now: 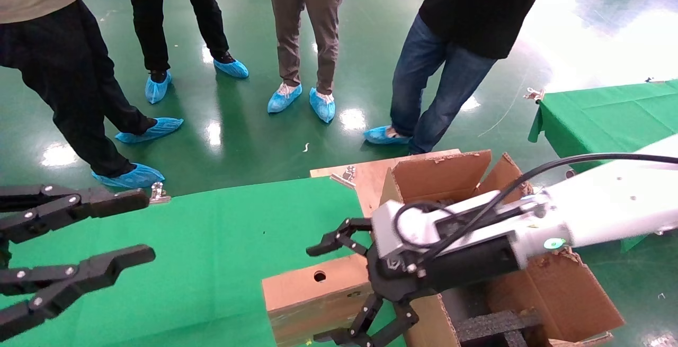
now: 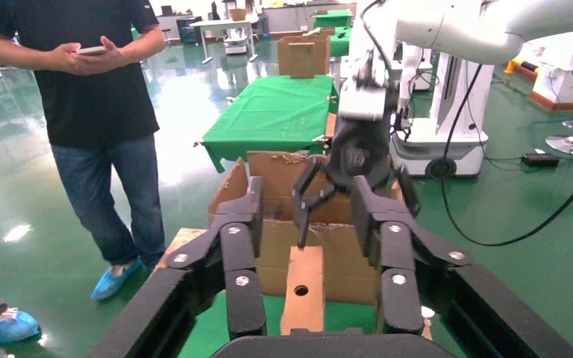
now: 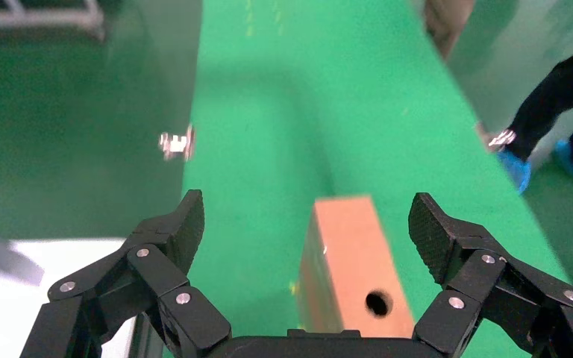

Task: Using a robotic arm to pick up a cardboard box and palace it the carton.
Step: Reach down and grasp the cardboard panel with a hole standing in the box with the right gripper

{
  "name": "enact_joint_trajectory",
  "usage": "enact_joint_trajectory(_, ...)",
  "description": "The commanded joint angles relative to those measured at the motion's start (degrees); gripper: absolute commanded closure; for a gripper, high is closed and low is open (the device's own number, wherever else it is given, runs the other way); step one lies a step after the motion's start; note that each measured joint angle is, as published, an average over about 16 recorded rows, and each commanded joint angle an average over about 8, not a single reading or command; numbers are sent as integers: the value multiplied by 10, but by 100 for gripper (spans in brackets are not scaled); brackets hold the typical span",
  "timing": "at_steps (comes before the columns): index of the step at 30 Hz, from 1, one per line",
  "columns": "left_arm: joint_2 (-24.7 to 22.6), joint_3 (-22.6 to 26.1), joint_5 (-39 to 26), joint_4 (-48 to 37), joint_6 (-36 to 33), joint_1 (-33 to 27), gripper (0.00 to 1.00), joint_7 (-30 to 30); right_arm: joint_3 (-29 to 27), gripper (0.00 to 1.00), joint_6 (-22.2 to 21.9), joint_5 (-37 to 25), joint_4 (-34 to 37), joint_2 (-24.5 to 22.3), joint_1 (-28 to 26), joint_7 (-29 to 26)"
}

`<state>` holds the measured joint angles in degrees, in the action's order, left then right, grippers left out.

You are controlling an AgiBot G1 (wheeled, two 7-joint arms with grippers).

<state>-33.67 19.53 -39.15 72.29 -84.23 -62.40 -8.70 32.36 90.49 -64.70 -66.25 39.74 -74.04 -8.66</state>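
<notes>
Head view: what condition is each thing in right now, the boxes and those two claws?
Small flat brown cardboard box: closed, standing on edge on the green cloth, not gripped.
Large brown corrugated carton: open, flaps up, black foam inside.
Right gripper: open, fingers on either side of the small box, not touching it.
Left gripper: open, empty, over the green cloth, apart from the box.

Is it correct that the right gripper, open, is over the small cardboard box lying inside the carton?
Not quite. The right gripper is open over the cardboard box, but the box lies on the green table, beside the carton, as the head view shows.
</notes>
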Motion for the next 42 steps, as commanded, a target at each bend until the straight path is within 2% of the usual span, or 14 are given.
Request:
enact_joint_trajectory(1,0,0,0,0,0,0,100,0,20,0,1,-21,11,9,-13,10)
enact_joint_trajectory(11,0,0,0,0,0,0,100,0,127,0,0,-124,74,82,-118,43)
enact_joint_trajectory(24,0,0,0,0,0,0,100,0,249,0,0,-202,170,173,-212,96)
enact_joint_trajectory(25,0,0,0,0,0,0,97,0,256,0,0,-202,177,178,-215,101)
enact_joint_trajectory(30,0,0,0,0,0,0,35,0,282,0,0,-199,200,195,-228,118)
enact_joint_trajectory(32,0,0,0,0,0,0,10,0,289,13,0,-199,204,199,-231,122)
enact_joint_trajectory(33,0,0,0,0,0,0,0,0,291,25,0,-200,206,200,-232,123)
enact_joint_trajectory(38,0,0,0,0,0,0,0,0,296,87,1,-201,207,202,-235,126)
enact_joint_trajectory(40,0,0,0,0,0,0,0,0,294,100,1,-200,206,201,-234,125)
enact_joint_trajectory(42,0,0,0,0,0,0,0,0,292,100,1,-200,205,200,-233,124)
